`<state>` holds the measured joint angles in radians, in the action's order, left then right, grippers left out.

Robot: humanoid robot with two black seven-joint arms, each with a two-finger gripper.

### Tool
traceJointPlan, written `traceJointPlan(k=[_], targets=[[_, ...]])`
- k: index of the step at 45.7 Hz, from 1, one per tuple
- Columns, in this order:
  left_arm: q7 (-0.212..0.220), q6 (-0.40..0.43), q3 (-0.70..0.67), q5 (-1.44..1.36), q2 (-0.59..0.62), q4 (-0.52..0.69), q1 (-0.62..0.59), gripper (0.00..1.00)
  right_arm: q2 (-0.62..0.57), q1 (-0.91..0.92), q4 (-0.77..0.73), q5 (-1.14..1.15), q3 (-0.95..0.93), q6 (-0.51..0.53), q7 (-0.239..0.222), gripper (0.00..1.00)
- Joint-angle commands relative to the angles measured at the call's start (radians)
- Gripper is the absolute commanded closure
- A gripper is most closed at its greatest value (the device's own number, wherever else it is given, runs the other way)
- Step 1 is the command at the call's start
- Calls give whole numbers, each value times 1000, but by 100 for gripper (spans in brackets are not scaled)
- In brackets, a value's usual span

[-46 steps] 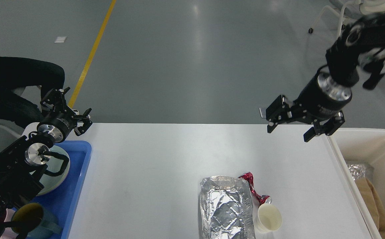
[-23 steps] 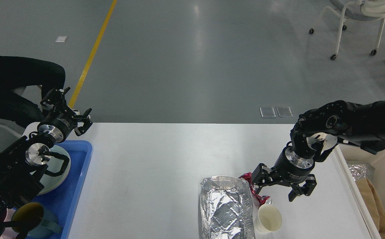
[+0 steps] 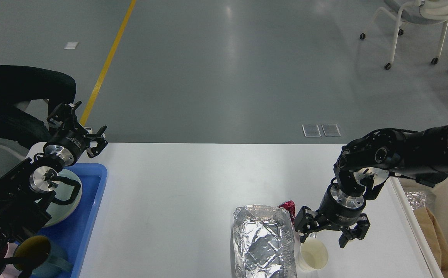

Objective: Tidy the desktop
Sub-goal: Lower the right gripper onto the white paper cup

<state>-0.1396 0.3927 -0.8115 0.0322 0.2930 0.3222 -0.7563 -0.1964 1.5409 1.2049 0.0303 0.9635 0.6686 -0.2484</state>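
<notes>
The white desktop (image 3: 177, 181) fills the lower part of the head view. Near its front edge lie a crumpled foil tray (image 3: 261, 241), a white paper cup (image 3: 313, 258) lying beside it, and a crushed red wrapper or can (image 3: 288, 208). My right gripper (image 3: 325, 234) hangs open just above the cup and partly hides the red piece. Nothing is between its fingers. My left gripper (image 3: 80, 125) stands open and empty over the desktop's far left corner.
A blue tray (image 3: 94, 200) on the left holds a pale plate (image 3: 66, 206) and a dark mug (image 3: 38, 253). A white bin (image 3: 409, 204) at the right edge holds foil and a brown paper bag (image 3: 438, 237). A seated person (image 3: 11, 96) is at far left.
My right arm has swung down from high over the desktop's far right edge to just above the cup, gripper still open. The left arm has not moved.
</notes>
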Motion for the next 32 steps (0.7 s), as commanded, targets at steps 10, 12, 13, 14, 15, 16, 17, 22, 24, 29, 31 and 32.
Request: traceJointPlan(k=[10, 12, 13, 14, 15, 16, 17, 22, 24, 29, 31, 32], targets=[[0, 0, 0, 0, 0, 0, 3, 3, 3, -73, -11, 45, 6, -21, -2, 0], [0, 0, -2, 0, 0, 0, 6, 3, 3, -79, -13, 49, 6, -32, -3, 0], [0, 0, -2, 0, 3, 0, 8, 3, 3, -84, -13, 53, 6, -40, -3, 0], [0, 0, -2, 0, 3, 0, 9, 3, 3, -87, -13, 56, 6, -44, -3, 0], [0, 0, -2, 0, 3, 0, 9, 3, 3, -90, -13, 57, 6, -50, -3, 0], [0, 0, -2, 0, 3, 0, 9, 3, 3, -94, -13, 59, 7, -53, -3, 0], [0, 0, -2, 0, 3, 0, 9, 3, 3, -99, -15, 60, 8, -55, -3, 0], [0, 0, -2, 0, 3, 0, 9, 3, 3, -110, -27, 60, 8, -56, -3, 0], [0, 0, -2, 0, 3, 0, 9, 3, 3, -110, -28, 59, 11, -60, -3, 1], [0, 0, -2, 0, 3, 0, 9, 3, 3, -110, -28, 59, 12, -70, -3, 9], [0, 0, -2, 0, 3, 0, 9, 3, 3, -108, -27, 60, 11, -86, -3, 19], [0, 0, -2, 0, 3, 0, 9, 3, 3, -110, -25, 62, 12, -96, -3, 22]])
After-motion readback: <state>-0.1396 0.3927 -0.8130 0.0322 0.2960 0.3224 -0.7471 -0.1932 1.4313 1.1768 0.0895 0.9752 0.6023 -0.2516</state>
